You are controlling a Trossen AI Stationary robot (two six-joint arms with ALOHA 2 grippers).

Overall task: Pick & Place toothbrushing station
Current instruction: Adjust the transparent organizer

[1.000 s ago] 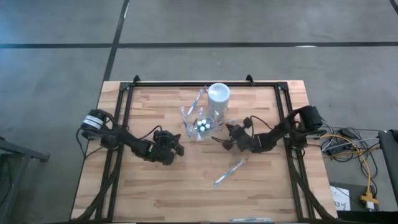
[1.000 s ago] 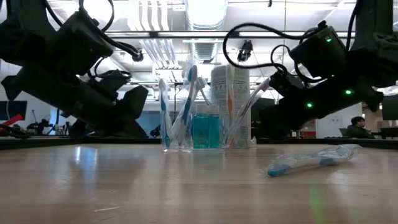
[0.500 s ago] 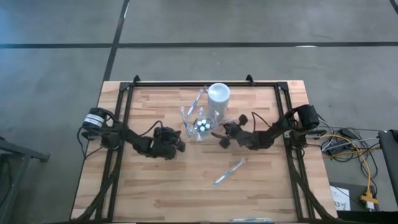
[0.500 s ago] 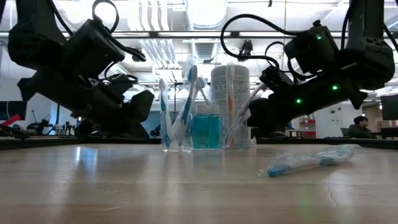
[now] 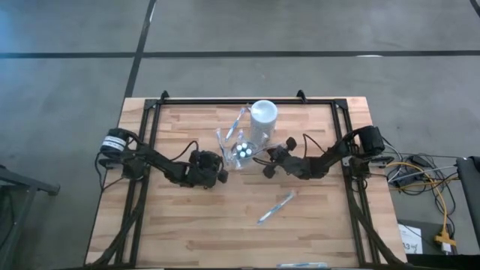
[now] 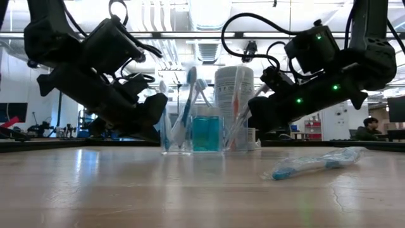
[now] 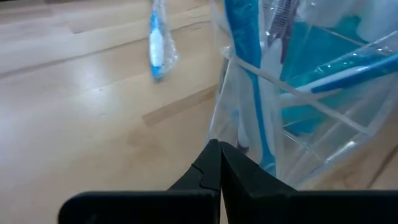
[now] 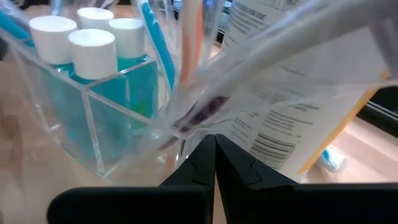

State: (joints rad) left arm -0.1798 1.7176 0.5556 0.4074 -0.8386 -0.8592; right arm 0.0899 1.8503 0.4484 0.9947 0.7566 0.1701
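Toothbrushes mostly stand already in the clear holder (image 5: 235,152), which sits near the middle of the table (image 5: 187,225) toward its far edge. In the low view several wrapped brushes (image 6: 187,101) lean out of its compartments, and the right wrist view shows the teal white-capped tubes (image 8: 93,56) upright in one section. Just behind the holder, touching or nearly so, stands the tall white cup (image 5: 263,118). One more wrapped brush lies flat against the far side of the holder (image 5: 238,120); whether it counts as placed I cannot tell.

What is plainly left are two wrapped toothbrushes (image 5: 275,208), lying flat on the bare wood well apart from the holder, on the near side toward the right arm. So the station looks largely assembled, with those stray brushes the obvious remaining pieces.

Neither arm is carrying anything. The left gripper (image 5: 219,172) sits low just beside the holder's left wall, fingers pressed together and empty, its tips almost at the clear plastic. The right gripper (image 5: 268,166) is likewise closed on nothing, close against the holder's right side beside the leaning brushes. Picking up either loose brush would call for the right arm to pull away and open first.
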